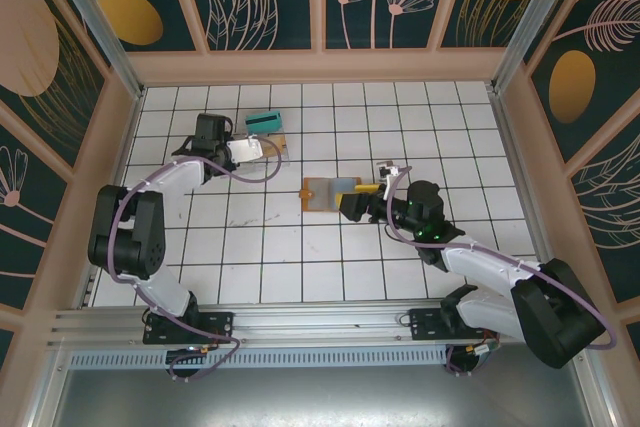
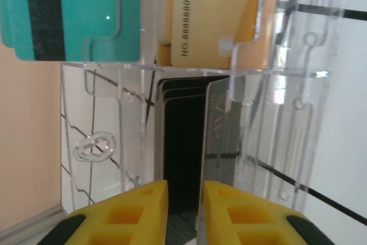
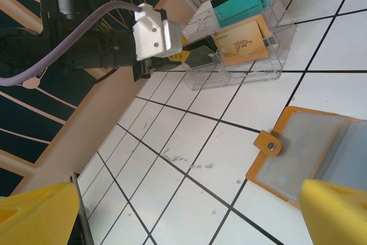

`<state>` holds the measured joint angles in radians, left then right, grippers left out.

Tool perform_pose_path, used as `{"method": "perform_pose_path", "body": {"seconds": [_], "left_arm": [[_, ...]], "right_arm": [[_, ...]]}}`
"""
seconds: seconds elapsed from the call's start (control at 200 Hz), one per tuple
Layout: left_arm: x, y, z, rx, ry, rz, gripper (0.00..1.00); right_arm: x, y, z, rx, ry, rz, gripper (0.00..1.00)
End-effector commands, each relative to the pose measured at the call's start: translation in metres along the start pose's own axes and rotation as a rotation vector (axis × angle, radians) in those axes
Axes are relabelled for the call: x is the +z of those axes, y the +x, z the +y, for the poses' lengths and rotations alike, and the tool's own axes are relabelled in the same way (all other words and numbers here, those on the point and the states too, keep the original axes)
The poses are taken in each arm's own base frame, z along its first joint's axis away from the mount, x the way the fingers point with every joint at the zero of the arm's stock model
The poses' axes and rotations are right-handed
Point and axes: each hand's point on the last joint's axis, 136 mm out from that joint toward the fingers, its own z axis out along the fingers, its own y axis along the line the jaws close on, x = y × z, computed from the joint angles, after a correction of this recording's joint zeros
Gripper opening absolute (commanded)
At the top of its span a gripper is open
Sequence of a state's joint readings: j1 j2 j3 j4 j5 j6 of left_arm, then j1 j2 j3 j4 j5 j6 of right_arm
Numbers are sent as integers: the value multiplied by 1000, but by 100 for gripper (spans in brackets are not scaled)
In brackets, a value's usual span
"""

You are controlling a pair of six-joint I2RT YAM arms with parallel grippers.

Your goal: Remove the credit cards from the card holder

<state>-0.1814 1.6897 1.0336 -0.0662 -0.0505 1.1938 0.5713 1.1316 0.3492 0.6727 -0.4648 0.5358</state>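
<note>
Start at the right pincer (image 1: 362, 195), nearest the arm bases. It sits just right of the card holder (image 1: 325, 192), which lies flat near the middle of the white-tiled counter (image 1: 300, 267). In the right wrist view this pincer (image 3: 189, 196) is spread wide and holds nothing. The card holder (image 3: 301, 150) lies ahead of the finger at that view's right edge, with its orange rim, snap tab (image 3: 268, 142) and pale face turned up. Farther back, the left pincer (image 1: 266, 150) is at the clear tray (image 1: 282, 147), beside the teal cards (image 1: 265, 120). The overhead view gives its place; the left wrist view gives its jaws. There the yellow fingers (image 2: 137, 213) stand narrowly apart over the black cards (image 2: 183, 142), with one card edge running between them. You cannot tell whether they grip it. That view also shows a gold card (image 2: 212, 21) in the compartment beyond.
</note>
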Motion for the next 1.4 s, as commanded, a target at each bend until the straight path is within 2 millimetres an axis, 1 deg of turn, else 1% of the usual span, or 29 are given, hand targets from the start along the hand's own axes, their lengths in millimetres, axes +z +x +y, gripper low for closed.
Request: {"method": "perform_pose_path", "body": {"seconds": [0.0, 0.085, 0.1, 0.125, 0.185, 0.265, 0.34, 0.46, 0.48, 0.591, 0.621, 0.736, 0.791, 0.826, 0.836, 0.851, 0.866, 0.881, 0.886, 0.891, 0.896, 0.906, 1.016, 1.131, 1.176, 1.226, 1.261, 1.311, 1.396], "left_arm": [[1, 1, 26, -55, -78, 11, 25], [0, 4, 38, -94, -120, 20, 27], [8, 7, 32, -102, -104, 30, 27], [9, 8, 34, -115, -111, 35, 27], [9, 9, 42, -139, -144, 37, 27], [7, 9, 48, -162, -151, 32, 27], [5, 8, 48, -166, -148, 18, 27], [5, 6, 36, -155, -118, -2, 28], [-5, 3, 44, -164, -147, -18, 29], [-14, 1, 56, -231, -190, -51, 30], [-16, -1, 58, -241, -194, -63, 33], [-35, -18, 74, -334, -209, -157, 34], [-47, -27, 85, -439, -228, -215, 42], [-56, -30, 94, -520, -250, -253, 50], [-59, -32, 96, -540, -256, -266, 55], [-62, -33, 98, -570, -263, -281, 59], [-67, -34, 101, -603, -274, -297, 69], [-71, -35, 104, -634, -284, -313, 76], [-72, -35, 105, -644, -287, -319, 81], [-73, -35, 106, -656, -289, -323, 90], [-75, -35, 106, -667, -292, -328, 94], [-78, -36, 108, -688, -298, -338, 98], [-106, -32, 120, -903, -351, -403, 99], [-128, -9, 133, -1211, -429, -378, 99], [-132, -4, 133, -1291, -419, -342, 99], [-134, 5, 129, -1385, -411, -277, 99], [-134, 7, 125, -1429, -393, -256, 99], [-132, 2, 115, -1459, -326, -270, 99], [-131, -16, 92, -1513, -181, -367, 99]], "right_arm": [[3, -14, 14, -44, -43, -33, 99], [4, -13, 14, -43, -43, -30, 99], [4, -13, 14, -43, -43, -29, 99], [4, -12, 13, -42, -40, -29, 99], [4, -13, 13, -43, -41, -29, 99], [4, -13, 14, -44, -42, -29, 99], [5, -12, 13, -42, -41, -27, 99], [4, -13, 12, -46, -31, -28, 99], [4, -13, 12, -46, -31, -29, 99], [4, -13, 13, -45, -35, -29, 99], [4, -13, 13, -45, -35, -28, 99], [5, -13, 12, -43, -30, -30, 99], [5, -14, 11, -43, -24, -32, 99], [5, -14, 10, -41, -18, -33, 99], [5, -14, 9, -40, -16, -33, 99], [5, -14, 9, -40, -14, -35, 99], [5, -14, 9, -40, -13, -35, 99], [5, -14, 9, -39, -11, -34, 99], [5, -14, 9, -40, -11, -35, 99], [5, -15, 9, -40, -11, -36, 99], [5, -15, 9, -40, -10, -36, 99], [5, -15, 9, -40, -10, -36, 99], [5, -14, 9, -38, -7, -35, 99], [6, -13, 10, -36, -11, -33, 99], [6, -13, 10, -38, -7, -36, 99], [5, -14, 8, -37, 3, -41, 99], [5, -14, 8, -39, 6, -45, 99], [5, -14, 6, -38, 18, -46, 99], [6, -15, -3, -36, 62, -46, 99]]}}
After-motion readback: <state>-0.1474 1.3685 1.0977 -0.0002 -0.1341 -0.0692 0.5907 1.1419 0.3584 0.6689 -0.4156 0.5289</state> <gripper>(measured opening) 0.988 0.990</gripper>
